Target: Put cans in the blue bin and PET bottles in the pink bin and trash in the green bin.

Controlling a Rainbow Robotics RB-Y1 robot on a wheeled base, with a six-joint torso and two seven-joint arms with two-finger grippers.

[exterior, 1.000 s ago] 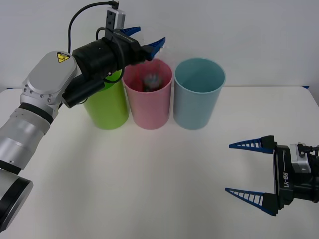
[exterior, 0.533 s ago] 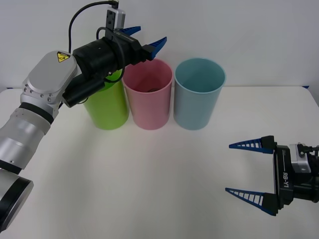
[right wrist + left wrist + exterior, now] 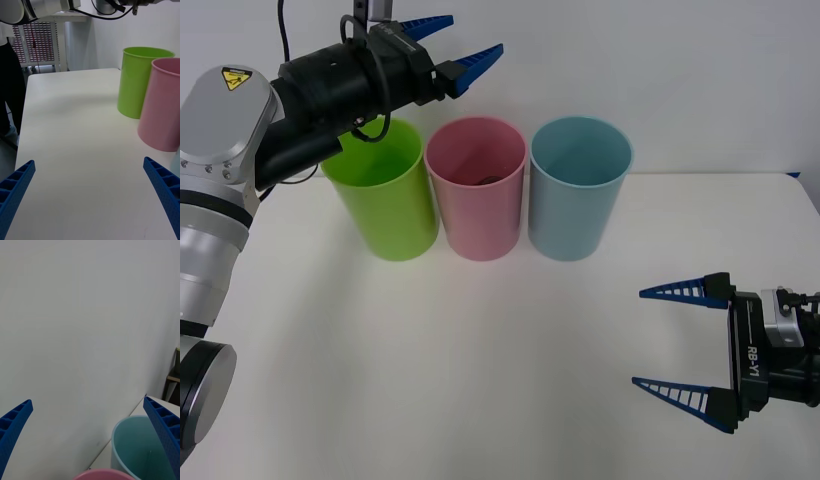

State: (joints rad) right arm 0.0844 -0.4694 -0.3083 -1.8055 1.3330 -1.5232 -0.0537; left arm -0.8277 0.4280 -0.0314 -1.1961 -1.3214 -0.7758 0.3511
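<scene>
Three bins stand in a row at the back of the white table: the green bin [image 3: 385,200], the pink bin [image 3: 477,200] and the blue bin [image 3: 579,200]. Something dark lies at the bottom of the pink bin; I cannot tell what it is. My left gripper [image 3: 452,42] is open and empty, raised above and behind the green and pink bins. My right gripper [image 3: 677,345] is open and empty, low over the table's front right. The right wrist view shows the green bin [image 3: 142,80] and pink bin [image 3: 165,108]; the left wrist view shows the blue bin [image 3: 144,450] and the pink bin's rim [image 3: 103,475].
A white wall rises right behind the bins. A shelf unit [image 3: 39,43] stands beyond the table's left side in the right wrist view.
An object seen dropping into the pink bin a second ago has settled at its bottom. My left arm has risen and pulled back leftward, uncovering the green bin. The right arm has not moved.
</scene>
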